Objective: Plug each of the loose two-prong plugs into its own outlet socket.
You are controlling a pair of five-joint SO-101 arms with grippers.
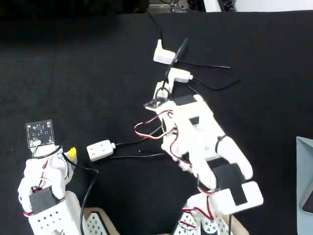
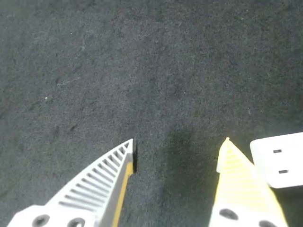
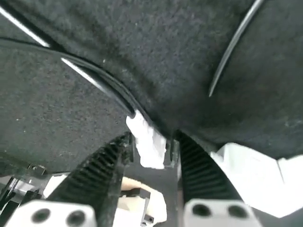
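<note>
— White plug [image 3: 147, 142], item one. Where kept?
— Between the right claw's open fingers, not yet gripped. Position: right of the middle, toward the front, under the right arm.
— Item two, socket [image 1: 100, 150]?
— Flat near the front, long axis across the table, cord leaving the end toward the right arm. Four slots show on its upper face.
— Nearest arm?
— Left. The left claw [image 2: 179, 140] stands open, holding nothing, with the socket just beside its yellow finger [image 2: 236, 175]. The right claw is well apart.
— Other stock?
— Far block [image 1: 164, 55] and near block [image 1: 179, 76], corded, just beyond the right claw; plug or socket, cannot tell.
— Assessment?
— If this socket is the plug's, the plug must probably come left, prongs down.
</note>
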